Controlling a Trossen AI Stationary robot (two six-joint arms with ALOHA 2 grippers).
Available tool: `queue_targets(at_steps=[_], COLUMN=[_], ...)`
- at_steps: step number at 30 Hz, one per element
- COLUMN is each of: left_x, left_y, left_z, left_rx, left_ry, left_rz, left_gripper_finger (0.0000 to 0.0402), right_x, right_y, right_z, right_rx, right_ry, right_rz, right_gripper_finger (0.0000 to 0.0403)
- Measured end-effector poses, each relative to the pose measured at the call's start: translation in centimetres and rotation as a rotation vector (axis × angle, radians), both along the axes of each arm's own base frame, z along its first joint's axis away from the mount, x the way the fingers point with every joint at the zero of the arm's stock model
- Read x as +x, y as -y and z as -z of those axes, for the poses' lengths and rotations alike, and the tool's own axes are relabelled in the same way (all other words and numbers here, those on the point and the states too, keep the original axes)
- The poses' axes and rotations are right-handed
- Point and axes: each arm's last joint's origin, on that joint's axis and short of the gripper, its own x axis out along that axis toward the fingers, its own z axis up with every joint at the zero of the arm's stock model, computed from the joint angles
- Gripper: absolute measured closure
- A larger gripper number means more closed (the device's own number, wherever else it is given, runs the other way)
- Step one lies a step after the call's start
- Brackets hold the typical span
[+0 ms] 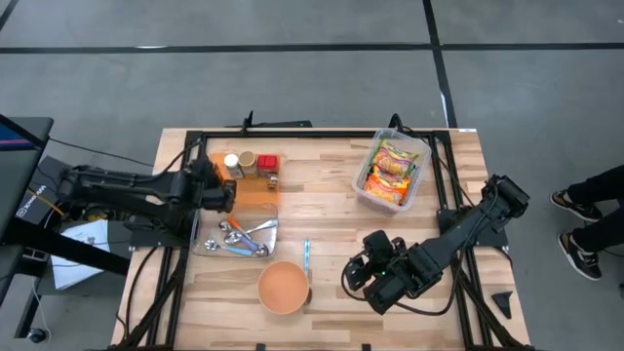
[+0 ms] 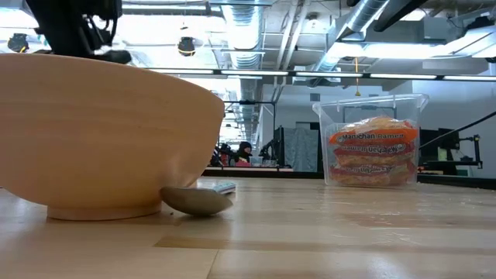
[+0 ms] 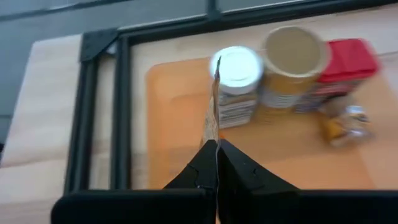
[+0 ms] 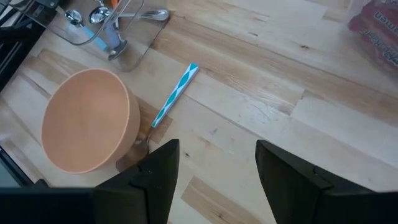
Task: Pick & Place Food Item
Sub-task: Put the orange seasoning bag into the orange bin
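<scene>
- Food item: packets of instant noodles (image 1: 391,168), orange and yellow wrappers with printed lettering, stacked in a clear plastic container (image 1: 421,154) at the upper right of the high view. In the low view the stack shows through the container wall at the right of the frame, packets lying flat one on another. Soft, crinkly wrappers; likely to give under a pinch.
- Step in hand, as judged: carrying a packet. A thin packet is held in the left gripper and no other lies outside the container.
- Right gripper (image 1: 375,285): lower right of centre in the high view, well apart from the container, fingers (image 4: 158,168) apart with nothing between them. Its wrist view looks down on the table, the bowl and the spoon.
- Next move, as judged: the left arm needs to set down the packet it holds.
- Bowl (image 1: 284,288): orange, empty, bottom centre of the high view; a probable destination, though the task does not say.
- Spoon (image 1: 307,253): teal-patterned handle, just beside the bowl.
- Left gripper (image 3: 217,163): fingers closed on a thin, flat packet, hovering over an orange tray (image 3: 174,130) of spice jars (image 3: 236,84) at the upper left of the high view.
- Clear tray of metal utensils (image 1: 239,237): below the orange tray.
</scene>
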Motion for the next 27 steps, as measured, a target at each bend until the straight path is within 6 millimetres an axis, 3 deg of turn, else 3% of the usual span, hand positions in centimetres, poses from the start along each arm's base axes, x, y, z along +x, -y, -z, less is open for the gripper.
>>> queue_targets(at_steps=[17,27], left_x=[0.0,0.3], left_y=[-3.0,-5.2], left_z=[3.4,3.3], left_rx=[0.02,0.029], left_ry=[-0.055,-0.106], left_rz=[-0.077,-0.032], left_gripper_finger=[0.0401,0.0401], right_x=[0.0,0.0], right_y=[0.0,0.0], right_z=[0.0,0.0], right_rx=[-0.001,-0.001], right_ry=[-0.002,-0.002], right_rz=[-0.002,-0.001], right_gripper_finger=[0.0196,0.0196])
